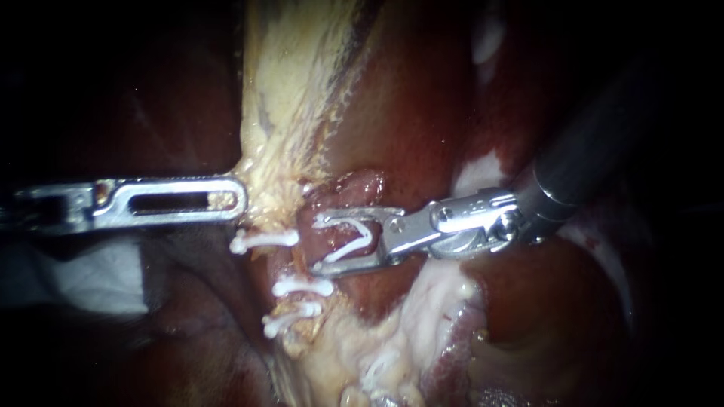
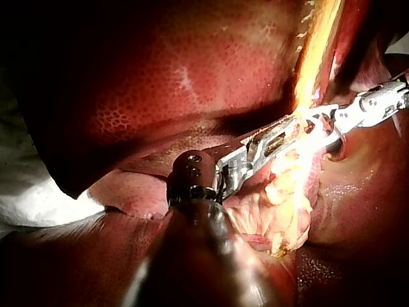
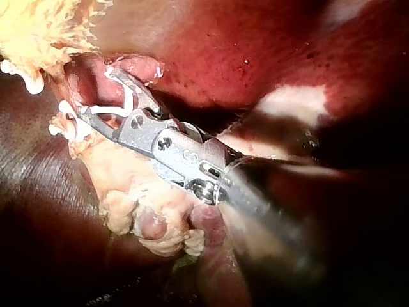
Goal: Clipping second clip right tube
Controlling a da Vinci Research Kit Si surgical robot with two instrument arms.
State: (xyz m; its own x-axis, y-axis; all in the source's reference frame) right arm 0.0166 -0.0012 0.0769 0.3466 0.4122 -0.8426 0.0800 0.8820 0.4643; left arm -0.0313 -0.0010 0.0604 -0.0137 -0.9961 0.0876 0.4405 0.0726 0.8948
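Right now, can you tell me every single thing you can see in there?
liver: one, dark red, all around
yellowish tissue: one strip, pale yellow, middle
tube: one, pink, left of the right instrument's jaws
closed clips: three, white, left of the open clip
open clip: one, white, right of the tube
white material: one patch, lower left
left instrument: one, silver, jaws shut on the yellowish tissue
right instrument: one, silver, jaws holding the open clip

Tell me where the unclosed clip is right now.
Endoscope view, centre: the open white clip sits held in the right instrument's jaws, spread open beside a reddish tube, just right of three closed clips.
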